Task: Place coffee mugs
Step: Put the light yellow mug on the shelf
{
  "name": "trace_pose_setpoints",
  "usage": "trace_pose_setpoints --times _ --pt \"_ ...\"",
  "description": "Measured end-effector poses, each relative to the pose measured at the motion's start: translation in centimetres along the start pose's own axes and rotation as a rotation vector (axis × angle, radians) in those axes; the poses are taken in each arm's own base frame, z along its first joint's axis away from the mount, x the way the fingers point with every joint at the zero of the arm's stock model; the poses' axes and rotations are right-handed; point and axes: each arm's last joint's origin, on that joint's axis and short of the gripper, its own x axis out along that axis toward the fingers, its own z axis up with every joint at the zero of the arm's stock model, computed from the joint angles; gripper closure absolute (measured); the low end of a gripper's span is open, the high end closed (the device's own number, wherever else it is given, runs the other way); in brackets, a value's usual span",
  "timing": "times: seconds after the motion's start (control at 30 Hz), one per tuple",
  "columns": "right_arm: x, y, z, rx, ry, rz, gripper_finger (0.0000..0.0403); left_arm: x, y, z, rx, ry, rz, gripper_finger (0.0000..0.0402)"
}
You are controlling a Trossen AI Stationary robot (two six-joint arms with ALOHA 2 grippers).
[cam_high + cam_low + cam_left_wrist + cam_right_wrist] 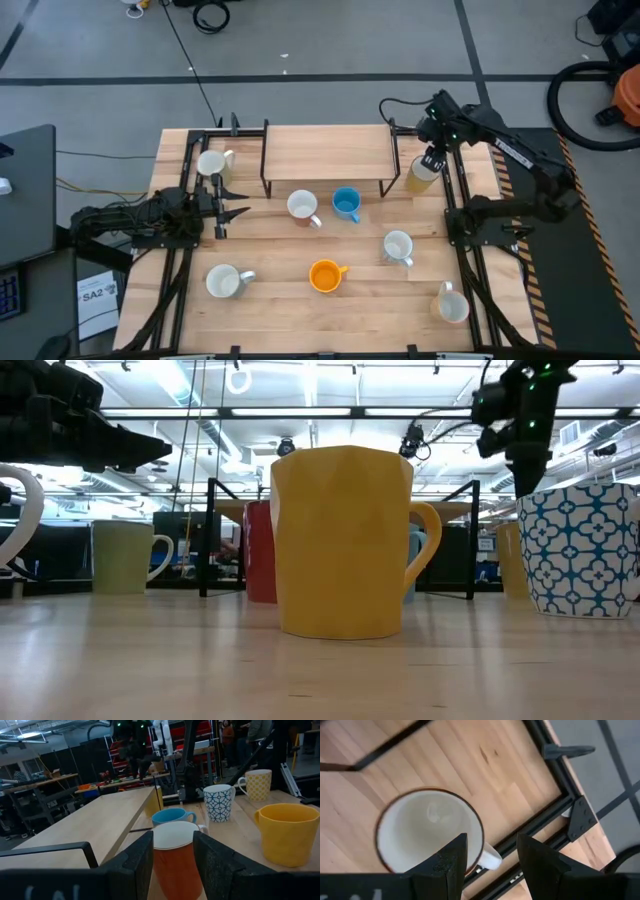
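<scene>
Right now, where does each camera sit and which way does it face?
High: above the table, straight down; left gripper and right gripper show.
Low: at table-top height, facing the yellow mug; arms overhead.
Left wrist: on left arm, level toward the red mug; own fingers.
Right wrist: on right arm, down onto the cream mug; own fingers.
Shared: low and left wrist show the yellow mug.
</scene>
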Motion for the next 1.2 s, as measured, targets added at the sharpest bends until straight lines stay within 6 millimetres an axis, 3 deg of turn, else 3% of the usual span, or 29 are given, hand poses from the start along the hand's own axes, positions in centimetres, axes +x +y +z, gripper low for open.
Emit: trace_pose_setpoints --times 0.9,1.03,1.2 --pt "6.6 -1.0 2.6 -0.018 0.27 0.079 0.0227 0.0 0.0 0.0 -0.079 0.0 0.0 0.0257" --pt "7.4 -0.9 2.7 -0.02 0.301 0.092 0.0243 0.0 0.0 0.0 -0.079 0.0 0.0 0.0257" --pt "7.9 -0.9 2.8 -0.019 0.32 0.11 0.0294 0.0 0.0 0.0 -0.078 0.0 0.0 0.0257"
